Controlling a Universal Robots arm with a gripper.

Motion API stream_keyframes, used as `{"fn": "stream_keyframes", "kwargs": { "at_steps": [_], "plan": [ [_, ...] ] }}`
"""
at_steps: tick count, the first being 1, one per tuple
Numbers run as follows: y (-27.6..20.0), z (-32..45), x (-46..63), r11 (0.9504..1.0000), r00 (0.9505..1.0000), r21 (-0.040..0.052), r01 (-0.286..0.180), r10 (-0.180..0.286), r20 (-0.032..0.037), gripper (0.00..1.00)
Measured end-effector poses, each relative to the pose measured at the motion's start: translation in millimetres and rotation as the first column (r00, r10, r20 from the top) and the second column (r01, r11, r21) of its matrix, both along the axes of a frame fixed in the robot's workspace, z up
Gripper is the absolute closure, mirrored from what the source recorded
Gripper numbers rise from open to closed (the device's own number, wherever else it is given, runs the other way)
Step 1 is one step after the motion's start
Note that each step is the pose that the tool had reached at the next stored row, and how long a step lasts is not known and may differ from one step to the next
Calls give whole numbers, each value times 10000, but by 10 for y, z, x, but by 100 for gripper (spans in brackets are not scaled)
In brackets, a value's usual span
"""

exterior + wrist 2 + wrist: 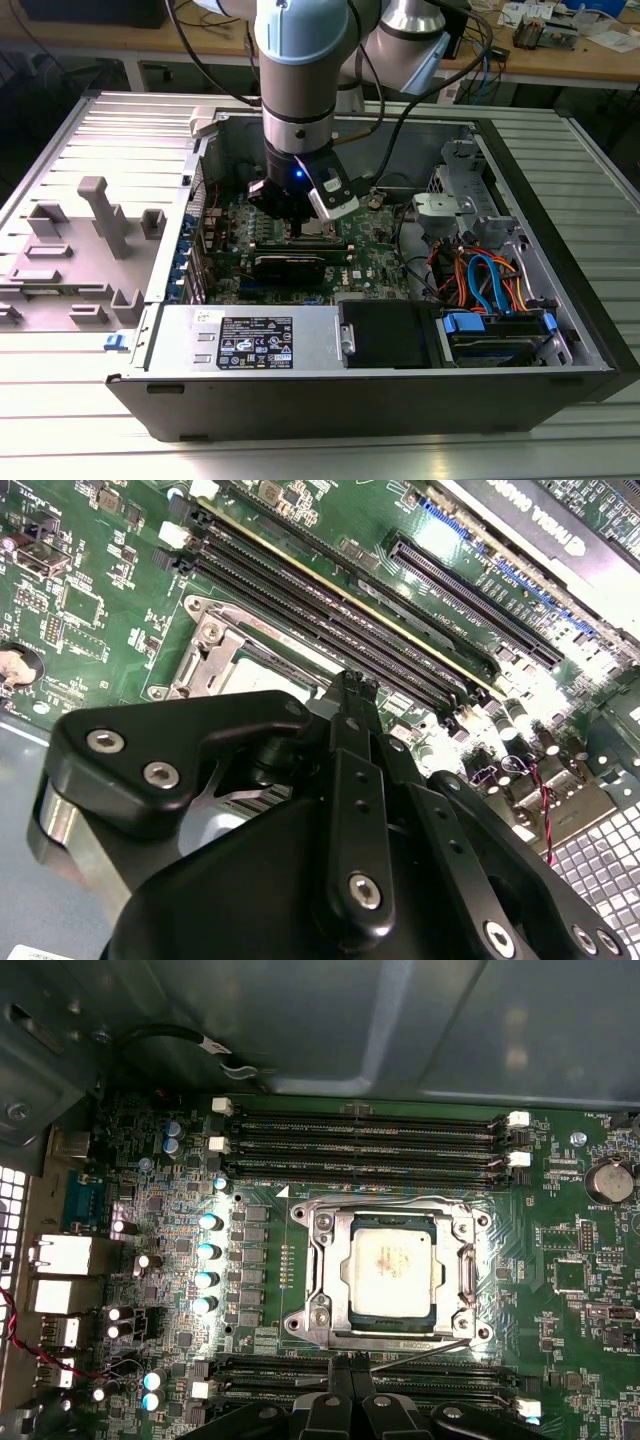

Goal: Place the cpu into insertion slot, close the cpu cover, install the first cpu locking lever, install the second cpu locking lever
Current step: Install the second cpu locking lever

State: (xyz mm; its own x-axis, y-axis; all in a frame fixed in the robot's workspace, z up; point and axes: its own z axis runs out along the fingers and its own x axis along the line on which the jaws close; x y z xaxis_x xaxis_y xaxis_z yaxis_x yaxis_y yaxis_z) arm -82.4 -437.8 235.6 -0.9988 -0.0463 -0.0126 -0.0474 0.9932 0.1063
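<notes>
Silver-grey cpu (393, 1270) lies flat and square in the insertion slot (300, 1260), framed by the cpu cover (330, 1270). I see memory slots (365, 1140) close along two edges. My gripper (352, 1385) hangs beside it, fingers pressed together, empty.

insertion slot (215, 660) half hidden behind pincer (350, 695)

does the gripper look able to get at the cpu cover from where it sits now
Probably yes: the gripper sits just beside the cpu cover, which lies flat around the cpu, with nothing standing between them.
</notes>
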Motion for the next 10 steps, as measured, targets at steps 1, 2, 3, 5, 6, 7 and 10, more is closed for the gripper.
{"fn": "stream_keyframes", "kwargs": {
  "at_steps": [1, 2, 3, 5, 6, 7, 10],
  "plan": [
    [0, 0, 0, 10000, 10000, 1, 0, 0, 0, 89],
    [0, 0, 0, 10000, 10000, 1, 1, -1, 0, 89],
    [0, 0, 0, 10000, 10000, 1, 0, 0, 0, 89],
    [0, 0, 1, 10000, 10000, 2, 0, 0, -2, 89],
    [-1, -1, 4, 10000, 10000, 2, -2, 2, -17, 89],
    [0, -4, 10, 10000, 10000, 3, -1, 1, -45, 89],
    [0, -28, 37, 10000, 9997, 3, 0, 0, -234, 89]
  ]
}}
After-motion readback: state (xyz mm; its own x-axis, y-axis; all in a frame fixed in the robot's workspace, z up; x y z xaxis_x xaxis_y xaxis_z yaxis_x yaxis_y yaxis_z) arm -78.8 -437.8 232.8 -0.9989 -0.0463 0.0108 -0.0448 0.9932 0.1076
